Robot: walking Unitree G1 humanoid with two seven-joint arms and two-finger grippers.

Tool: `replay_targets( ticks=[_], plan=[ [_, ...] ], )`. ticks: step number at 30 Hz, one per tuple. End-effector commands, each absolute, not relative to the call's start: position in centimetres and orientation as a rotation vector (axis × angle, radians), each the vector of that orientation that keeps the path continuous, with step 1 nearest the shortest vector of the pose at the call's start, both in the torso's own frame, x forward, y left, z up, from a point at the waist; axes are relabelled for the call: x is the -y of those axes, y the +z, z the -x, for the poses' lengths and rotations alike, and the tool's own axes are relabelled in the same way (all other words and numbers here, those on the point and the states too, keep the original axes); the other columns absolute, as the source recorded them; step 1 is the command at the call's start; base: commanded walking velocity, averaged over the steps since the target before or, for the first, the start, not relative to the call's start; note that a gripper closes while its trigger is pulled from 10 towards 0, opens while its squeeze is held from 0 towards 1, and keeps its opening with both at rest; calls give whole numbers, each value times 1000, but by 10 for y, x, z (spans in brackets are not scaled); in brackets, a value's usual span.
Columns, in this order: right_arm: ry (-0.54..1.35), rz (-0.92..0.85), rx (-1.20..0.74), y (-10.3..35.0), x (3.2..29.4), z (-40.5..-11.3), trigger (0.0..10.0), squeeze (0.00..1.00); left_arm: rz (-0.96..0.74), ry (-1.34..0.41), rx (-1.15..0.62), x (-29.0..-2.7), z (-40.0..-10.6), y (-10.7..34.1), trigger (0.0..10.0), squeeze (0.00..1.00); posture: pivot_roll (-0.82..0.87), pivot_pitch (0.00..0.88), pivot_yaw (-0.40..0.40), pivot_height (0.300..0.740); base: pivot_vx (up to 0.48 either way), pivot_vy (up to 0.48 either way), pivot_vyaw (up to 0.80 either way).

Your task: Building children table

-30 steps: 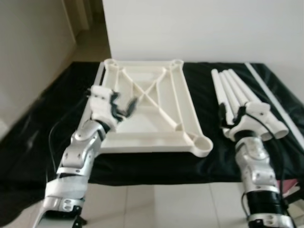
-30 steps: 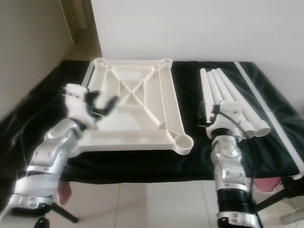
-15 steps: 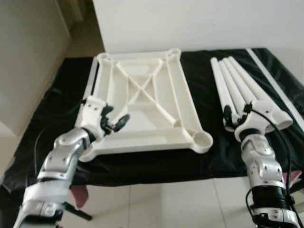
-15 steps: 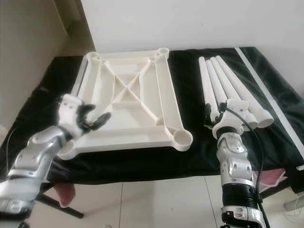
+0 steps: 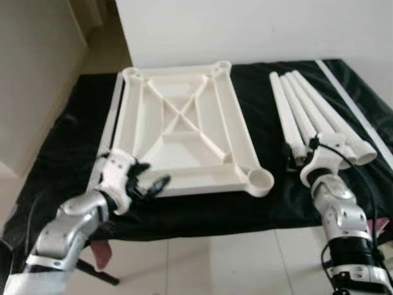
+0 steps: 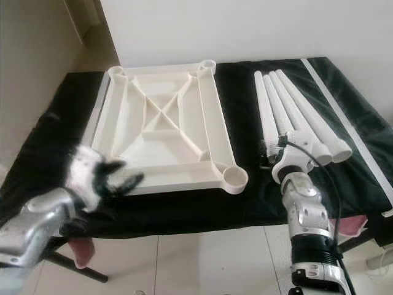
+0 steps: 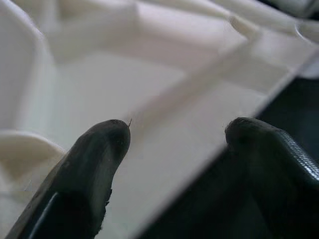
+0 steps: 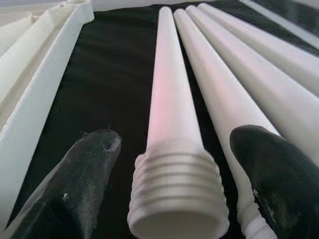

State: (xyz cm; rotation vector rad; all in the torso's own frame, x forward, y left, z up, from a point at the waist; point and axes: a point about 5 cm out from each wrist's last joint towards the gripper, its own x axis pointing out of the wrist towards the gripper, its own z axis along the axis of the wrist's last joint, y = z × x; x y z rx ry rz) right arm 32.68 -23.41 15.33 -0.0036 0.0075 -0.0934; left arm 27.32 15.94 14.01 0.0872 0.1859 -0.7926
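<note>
The white tabletop (image 5: 241,129) lies upside down on the black cloth, ribs up, with round leg sockets (image 5: 261,179) at its corners. Several white legs (image 5: 304,104) lie side by side to its right. My left gripper (image 5: 153,179) is open and hovers at the tabletop's near left corner, its fingers (image 7: 104,149) over the near rim (image 7: 164,94). My right gripper (image 5: 298,153) is open at the near ends of the legs. Its fingers (image 8: 89,169) straddle the threaded end of the leftmost leg (image 8: 172,104) without closing on it.
A black cloth (image 5: 67,147) covers the low table. A thin white strip (image 5: 353,101) lies along its right side. A white wall (image 5: 258,24) stands behind, a corridor opens at the back left, and tiled floor (image 5: 209,264) lies in front. Something reddish (image 5: 101,255) sits under the front left edge.
My left arm has drawn back from over the tabletop's left side to its near left corner. The right gripper stays at the leg ends. The view has shifted a little.
</note>
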Motion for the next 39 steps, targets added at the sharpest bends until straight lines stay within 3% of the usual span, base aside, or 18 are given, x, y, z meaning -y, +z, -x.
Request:
replay_targets(
  ticks=[1,5,11,13,36,37,39],
  plan=[
    [-79,15,-24,149,232,-328,10000,0,-57,-1148,-209,-146,-255,140,10000,0,-23,73,55,740,0,0,0],
    [-65,4,2,151,232,-329,10000,0,-29,-1161,-184,-117,-247,138,10000,0,-23,57,55,740,0,0,0],
    [-59,2,7,149,232,-331,10000,0,-22,-1067,-153,-97,-255,137,10000,0,-22,40,48,740,0,0,0],
    [-67,-5,-19,143,232,-332,10000,0,96,-1031,-178,-82,-259,144,10000,0,-19,30,44,740,0,0,0],
    [17,-51,-129,117,208,-344,10000,0,116,-1071,-52,-52,-264,171,10000,0,-33,0,35,740,0,0,0],
    [20,-53,-127,117,207,-344,3804,0,119,-1072,-47,-52,-264,171,10000,0,-33,0,35,740,0,0,0],
    [24,-52,-129,116,206,-343,3569,0,119,-1072,-45,-51,-264,171,10000,0,-32,0,35,740,0,0,0]
  ],
)
